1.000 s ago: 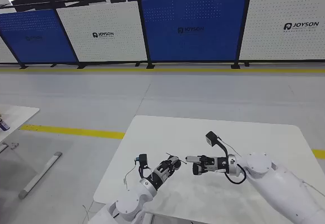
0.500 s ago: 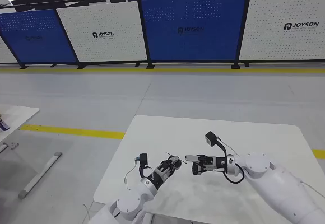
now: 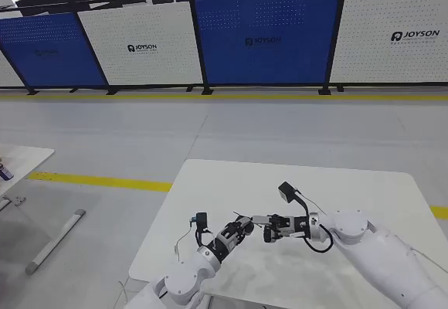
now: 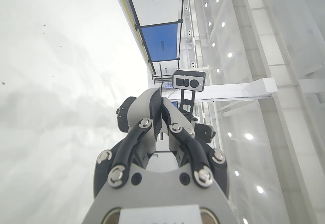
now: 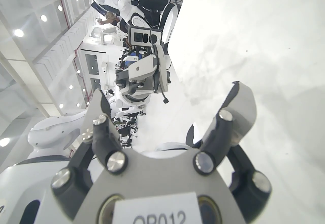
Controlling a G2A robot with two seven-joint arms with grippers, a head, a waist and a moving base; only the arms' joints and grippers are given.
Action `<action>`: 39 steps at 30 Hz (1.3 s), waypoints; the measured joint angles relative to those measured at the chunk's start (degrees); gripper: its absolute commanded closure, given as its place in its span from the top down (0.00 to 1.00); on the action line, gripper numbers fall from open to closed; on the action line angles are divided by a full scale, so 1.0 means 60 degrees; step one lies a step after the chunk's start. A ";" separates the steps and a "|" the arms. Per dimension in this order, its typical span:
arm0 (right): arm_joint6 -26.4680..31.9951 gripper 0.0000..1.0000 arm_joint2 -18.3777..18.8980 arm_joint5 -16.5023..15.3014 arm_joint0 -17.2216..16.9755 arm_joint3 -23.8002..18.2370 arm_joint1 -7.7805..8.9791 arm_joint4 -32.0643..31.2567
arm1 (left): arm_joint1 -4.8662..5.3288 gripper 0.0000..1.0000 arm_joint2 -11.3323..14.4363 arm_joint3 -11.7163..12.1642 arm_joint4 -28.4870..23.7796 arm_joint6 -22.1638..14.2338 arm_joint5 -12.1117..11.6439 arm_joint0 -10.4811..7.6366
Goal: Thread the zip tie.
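Observation:
A thin black zip tie [image 4: 160,75] sticks out from between the fingers of my left gripper [image 4: 159,94], which is shut on it. In the right wrist view the same tie runs along the left gripper [image 5: 156,75], and its small head [image 5: 166,100] hangs past the fingertips. My right gripper [image 5: 167,87] stands open with nothing between its fingers, facing the left gripper a short way off. From above, the left gripper [image 3: 242,226] and the right gripper [image 3: 266,229] nearly meet above the white table [image 3: 347,185], tip to tip.
Both grippers hover over the table's middle, a little left of centre. A second table [image 3: 8,166] with small items stands far to the left. Blue and white panels [image 3: 263,42] line the back.
The two grippers have drawn a little closer together; the left arm edged right and the right gripper edged left. The tie stays held in the left gripper.

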 measured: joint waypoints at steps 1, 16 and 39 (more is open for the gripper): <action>-0.0080 1.00 0.0015 0.0022 -0.0049 -0.0046 0.0001 -0.0051 | -0.0010 0.00 0.0017 0.0020 0.0001 0.0000 -0.0005 -0.0010; 0.0122 0.34 0.0967 -0.0231 -0.0752 -0.0473 0.0224 -0.0472 | -0.0088 0.00 -0.0107 0.0104 -0.0149 -0.0080 -0.0291 0.0080; 0.0757 0.18 0.1617 -0.0123 -0.0957 -0.0369 0.0083 -0.0712 | -0.0165 0.00 -0.0231 -0.0018 0.0013 -0.0304 -0.0218 0.0150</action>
